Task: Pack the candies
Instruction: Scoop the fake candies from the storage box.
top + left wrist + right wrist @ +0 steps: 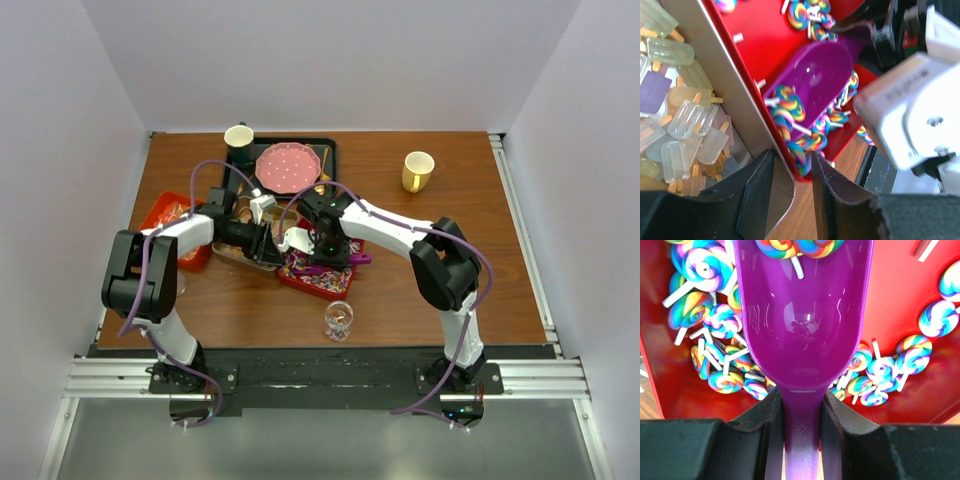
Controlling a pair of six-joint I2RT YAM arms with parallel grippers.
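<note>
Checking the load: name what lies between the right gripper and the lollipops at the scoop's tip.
The purple scoop, its bowl bare except at the tip; right wrist view shows it.

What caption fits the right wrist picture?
Right gripper holds a purple scoop among swirly lollipops in a red tray.

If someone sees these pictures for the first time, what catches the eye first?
The purple scoop, gripped at its handle by the right gripper, lies among rainbow swirl lollipops in a red tray at mid-table. Beside it, a metal tray holds pale ice-pop-shaped candies; a pink dotted plate sits behind.
</note>
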